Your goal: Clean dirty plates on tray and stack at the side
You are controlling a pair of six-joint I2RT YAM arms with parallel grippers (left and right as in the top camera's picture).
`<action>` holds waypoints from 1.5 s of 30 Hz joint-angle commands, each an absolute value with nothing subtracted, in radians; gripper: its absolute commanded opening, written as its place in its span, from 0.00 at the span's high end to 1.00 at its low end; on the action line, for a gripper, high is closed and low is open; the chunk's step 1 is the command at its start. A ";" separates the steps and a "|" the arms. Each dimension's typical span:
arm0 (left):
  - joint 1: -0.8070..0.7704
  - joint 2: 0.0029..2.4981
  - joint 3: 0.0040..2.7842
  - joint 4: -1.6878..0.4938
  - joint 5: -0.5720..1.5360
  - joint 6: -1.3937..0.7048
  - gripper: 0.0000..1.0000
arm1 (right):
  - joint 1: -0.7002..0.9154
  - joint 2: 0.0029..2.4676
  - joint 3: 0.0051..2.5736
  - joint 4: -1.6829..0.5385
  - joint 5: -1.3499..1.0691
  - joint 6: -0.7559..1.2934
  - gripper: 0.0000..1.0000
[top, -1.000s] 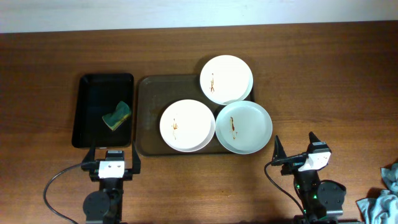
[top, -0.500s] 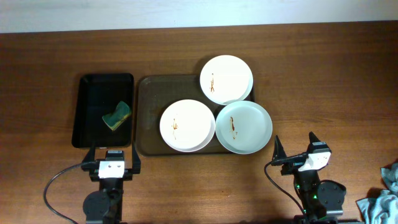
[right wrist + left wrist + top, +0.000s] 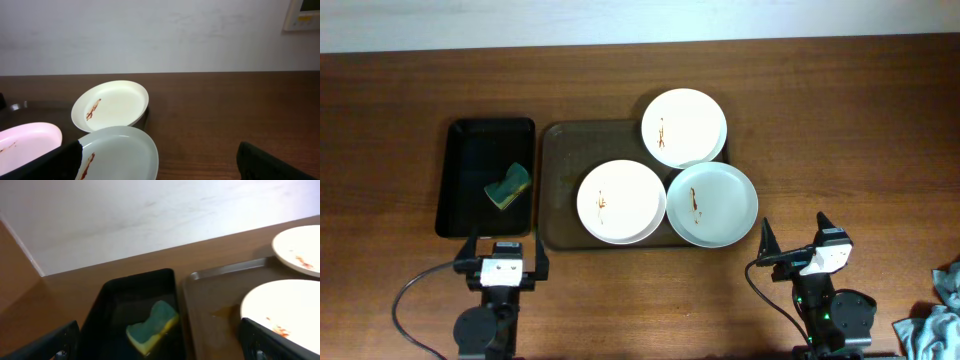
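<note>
Nearest to me, I am holding my left gripper (image 3: 503,247) well above the table (image 3: 620,300), just short of the small black tray (image 3: 485,150), and its fingers (image 3: 47,347) are standing wide apart with nothing between them. My right gripper (image 3: 794,228) is hovering on the other side, just to the right of the closest plate, and it too is spread open and empty (both dark fingertips are showing at the bottom corners of its wrist view). Off at my far right, a crumpled grey-blue cloth (image 3: 932,328) is lying at the table's edge. Going outward, the dirty plates are sitting at the right end of the brown tray (image 3: 560,180). The near-left plate (image 3: 621,201) is lying fully on the tray with an orange-brown smear left of its middle. The near-right plate (image 3: 712,204) is hanging partly over the tray's right edge, its rim meeting the left one's, with a brown streak on its left half. Beyond those two, the far plate (image 3: 684,127) is resting at the tray's far right corner, jutting past the rim and showing its own streak. Level with the near plates on my left, a green and yellow sponge (image 3: 508,187) is lying in the black tray, towards its near right side.
</note>
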State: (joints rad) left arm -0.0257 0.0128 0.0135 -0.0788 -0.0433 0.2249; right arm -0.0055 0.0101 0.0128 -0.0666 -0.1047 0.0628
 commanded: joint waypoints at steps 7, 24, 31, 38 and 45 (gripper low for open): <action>-0.030 0.006 0.047 0.022 0.090 0.125 0.01 | 0.000 0.004 0.052 -0.064 -0.093 0.060 0.02; -0.030 0.654 0.749 -0.368 0.237 0.063 0.01 | 0.000 0.437 0.696 -0.456 -0.178 0.059 0.02; -0.030 1.053 1.214 -0.826 0.299 0.041 0.01 | 0.000 0.863 1.124 -0.776 -0.448 0.060 0.02; -0.030 1.207 1.362 -1.012 0.308 0.041 0.01 | 0.007 1.100 1.152 -0.632 -0.795 0.144 0.17; -0.030 1.230 1.362 -1.056 0.178 -0.119 0.07 | 0.241 1.216 1.153 -0.639 -0.411 0.332 0.20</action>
